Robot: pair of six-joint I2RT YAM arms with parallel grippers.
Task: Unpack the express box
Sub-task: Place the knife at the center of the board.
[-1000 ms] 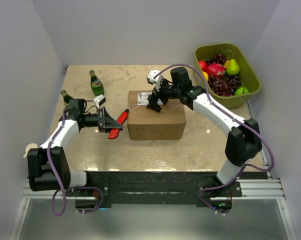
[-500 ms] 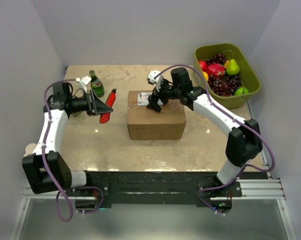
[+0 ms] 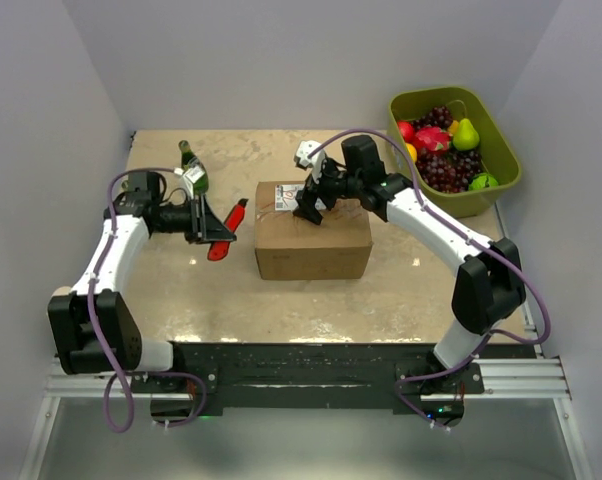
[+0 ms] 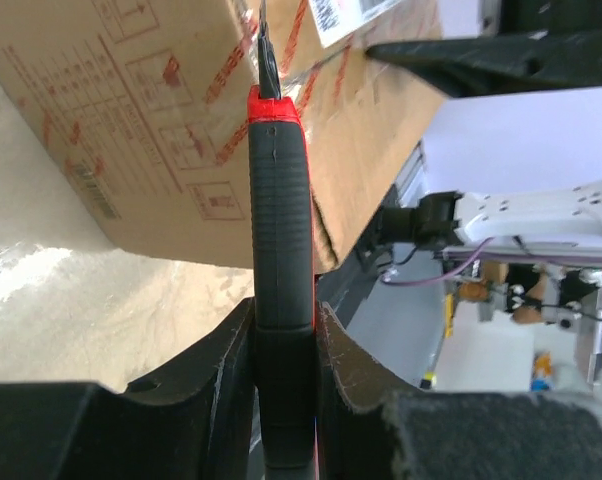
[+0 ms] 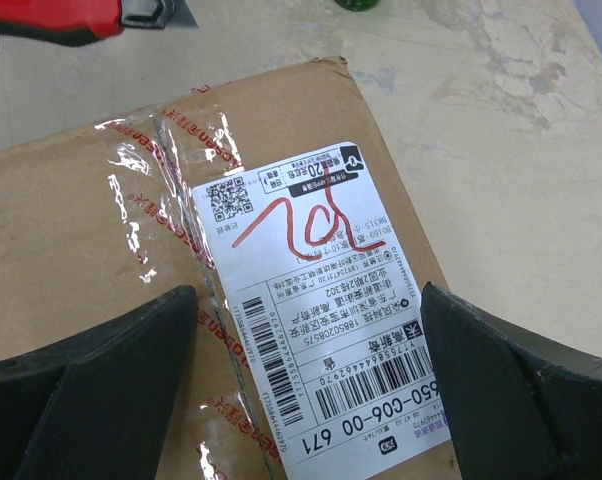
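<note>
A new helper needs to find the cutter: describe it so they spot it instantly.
Start at the brown express box mid-table. Just off its left end, the left gripper clamps a slim utility knife. It is the only red-and-black tool; the nearby bottle is green.

A beige, marbled table [image 3: 381, 290] fills the middle of the top view, boxed in by plain pale walls. At the upper right sits an olive-green plastic tub [image 3: 469, 206] of fruit: dark grapes [image 3: 443, 172], a green pear [image 3: 466, 133], a pink dragon fruit [image 3: 433, 140] and a red apple [image 3: 407, 131]. Near the upper left stands a green glass bottle [image 3: 191, 167] with a pale label. Left of centre, a red and black utility knife [image 3: 238, 214] is held on a diagonal, tip toward the upper right. The right wrist view shows its short grey blade out, at the top left corner.
</note>
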